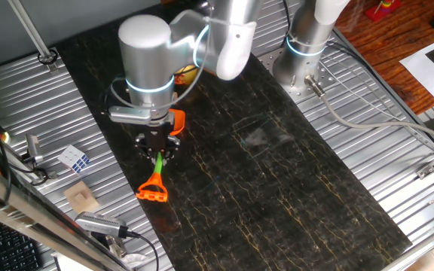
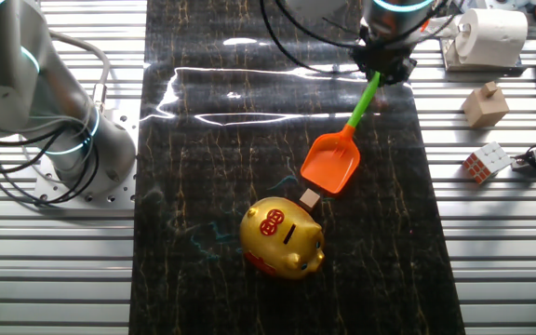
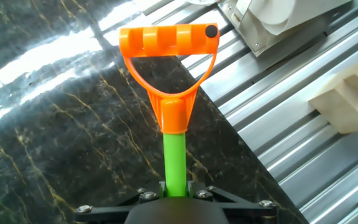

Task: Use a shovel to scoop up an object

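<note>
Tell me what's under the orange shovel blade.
Below the shovel blade lies dark marble-patterned mat; a small tan block shows at its front edge. Anything directly beneath the blade is covered.

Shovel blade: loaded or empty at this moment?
Empty. In the other fixed view the shovel shows a bare orange scoop, and the gold pig stands on the table beyond its front edge.

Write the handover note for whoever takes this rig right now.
Gripper: shut on the shovel's green shaft, handle end sticking out past the hand.
Shovel: blade tilted down over the dark mat, tip close to a small tan block.
Gold pig: upright on the mat just beyond the blade, not on it.
Done: shovel picked up and brought near.
Left: slide the blade under the tan block and lift.
</note>
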Robot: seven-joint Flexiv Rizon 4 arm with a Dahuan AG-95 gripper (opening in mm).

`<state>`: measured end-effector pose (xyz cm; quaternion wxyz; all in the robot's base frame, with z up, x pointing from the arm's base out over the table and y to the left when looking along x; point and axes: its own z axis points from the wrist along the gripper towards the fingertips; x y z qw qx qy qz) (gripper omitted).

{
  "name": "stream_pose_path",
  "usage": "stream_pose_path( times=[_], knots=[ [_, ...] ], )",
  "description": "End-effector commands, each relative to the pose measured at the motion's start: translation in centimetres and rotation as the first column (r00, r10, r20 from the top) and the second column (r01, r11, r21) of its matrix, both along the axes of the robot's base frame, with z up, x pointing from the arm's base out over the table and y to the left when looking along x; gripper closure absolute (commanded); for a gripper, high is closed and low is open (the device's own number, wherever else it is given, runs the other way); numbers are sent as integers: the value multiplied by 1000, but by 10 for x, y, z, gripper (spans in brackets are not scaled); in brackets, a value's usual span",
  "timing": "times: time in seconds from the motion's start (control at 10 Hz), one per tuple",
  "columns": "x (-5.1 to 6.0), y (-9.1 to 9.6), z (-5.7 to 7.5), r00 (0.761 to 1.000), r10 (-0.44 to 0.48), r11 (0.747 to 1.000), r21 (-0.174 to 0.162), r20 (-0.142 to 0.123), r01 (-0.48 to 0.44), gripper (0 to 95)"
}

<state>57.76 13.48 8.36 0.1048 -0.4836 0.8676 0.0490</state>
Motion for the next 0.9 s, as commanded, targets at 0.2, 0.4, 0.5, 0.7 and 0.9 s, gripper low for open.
stream_pose_path(
  times=[0.2,0.4,0.5,0.7,0.9],
  knots=[
    [-2,-4,2,1000,8,1000,9,-4,-8,950],
    [-4,-10,5,1000,8,1000,30,-5,-8,950],
    [-5,-13,6,1000,5,999,37,-8,-5,950],
    [-5,-15,5,1000,-9,999,48,-15,10,950],
    [-5,-18,5,1000,-9,998,57,-16,10,950]
  ],
)
